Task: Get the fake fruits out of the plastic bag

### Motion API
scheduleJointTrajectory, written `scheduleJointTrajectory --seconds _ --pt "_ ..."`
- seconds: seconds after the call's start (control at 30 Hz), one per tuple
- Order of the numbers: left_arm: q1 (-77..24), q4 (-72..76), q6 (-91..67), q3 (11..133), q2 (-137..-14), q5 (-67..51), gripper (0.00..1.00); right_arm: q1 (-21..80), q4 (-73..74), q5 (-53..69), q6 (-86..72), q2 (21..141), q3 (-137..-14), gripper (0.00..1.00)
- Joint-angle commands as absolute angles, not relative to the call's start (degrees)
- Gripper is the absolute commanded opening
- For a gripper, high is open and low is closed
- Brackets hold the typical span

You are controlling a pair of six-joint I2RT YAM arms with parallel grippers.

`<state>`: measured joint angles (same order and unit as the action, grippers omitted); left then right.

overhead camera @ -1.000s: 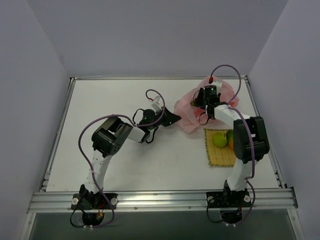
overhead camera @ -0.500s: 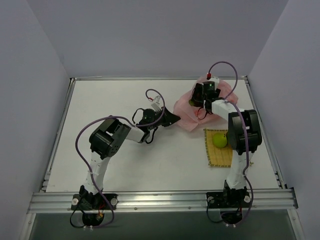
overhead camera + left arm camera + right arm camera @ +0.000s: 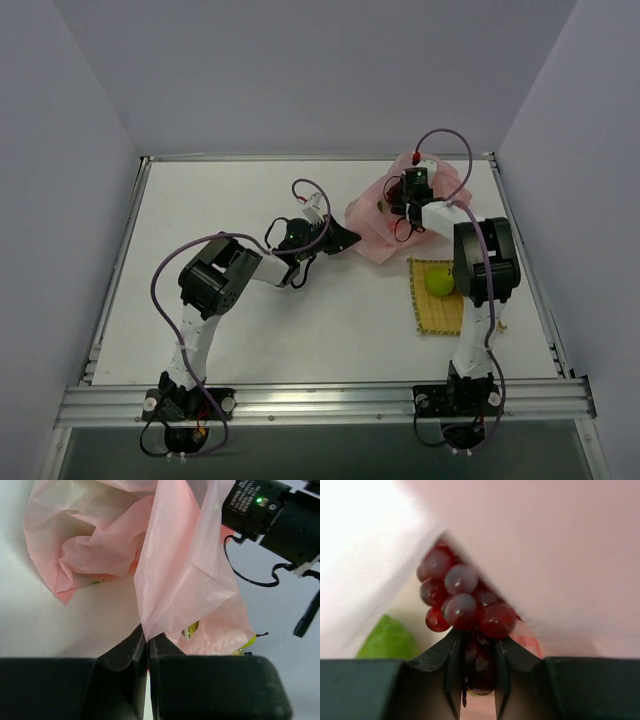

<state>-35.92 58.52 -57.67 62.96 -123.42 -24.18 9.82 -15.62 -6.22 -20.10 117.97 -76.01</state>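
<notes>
The pink plastic bag (image 3: 375, 222) lies crumpled at the back right of the table. My left gripper (image 3: 346, 238) is shut on its near edge; in the left wrist view the jaws (image 3: 146, 641) pinch a fold of the bag (image 3: 185, 570). My right gripper (image 3: 393, 203) is inside the bag's mouth. In the right wrist view it (image 3: 475, 655) is shut on the dark red grape bunch (image 3: 465, 605), with a bright green fruit (image 3: 387, 640) to the left behind it. The green apple (image 3: 438, 281) sits on the mat. The mango is hidden.
The yellow woven mat (image 3: 440, 312) lies right of centre, partly under my right arm's forearm (image 3: 480, 255). The right wrist and its cable show in the left wrist view (image 3: 280, 515). Raised rails edge the table on all sides.
My right gripper has pushed deeper into the bag towards the back. Its forearm has swung over the mat and now covers the mango. The left gripper has held still on the bag.
</notes>
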Motion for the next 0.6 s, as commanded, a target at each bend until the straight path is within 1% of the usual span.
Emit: scheduleJointTrajectory --seconds 0.0,0.17,0.23,0.27,0.33,0.43,0.57 --pt "-36.0 59.8 -56.8 65.0 -120.1 -24.4 0.02 9.9 -18.1 -5.8 -20.7 109.4 -74.7 0.13" --pt "-35.9 59.7 -56.7 65.6 -119.7 -24.3 0.02 9.6 -17.9 -4.5 -21.8 101.5 -71.8 0.1" --pt "-35.9 59.6 -56.9 65.8 -119.7 -24.2 0.02 9.3 -18.0 -3.6 -23.8 99.0 -70.2 0.03" --pt "-35.9 59.6 -56.9 66.1 -119.7 -24.1 0.02 8.8 -18.4 -2.7 -24.6 98.2 -68.6 0.02" --pt "-35.9 59.3 -56.9 66.3 -119.5 -23.9 0.02 8.4 -20.1 1.6 -26.9 95.7 -66.6 0.02" --pt "-35.9 59.0 -56.9 66.5 -119.3 -23.1 0.02 8.4 -21.1 4.6 -29.3 92.4 -63.6 0.01" --pt "-35.8 58.4 -57.0 67.8 -119.3 -22.4 0.02 8.8 -20.7 5.4 -30.8 87.5 -60.1 0.01"
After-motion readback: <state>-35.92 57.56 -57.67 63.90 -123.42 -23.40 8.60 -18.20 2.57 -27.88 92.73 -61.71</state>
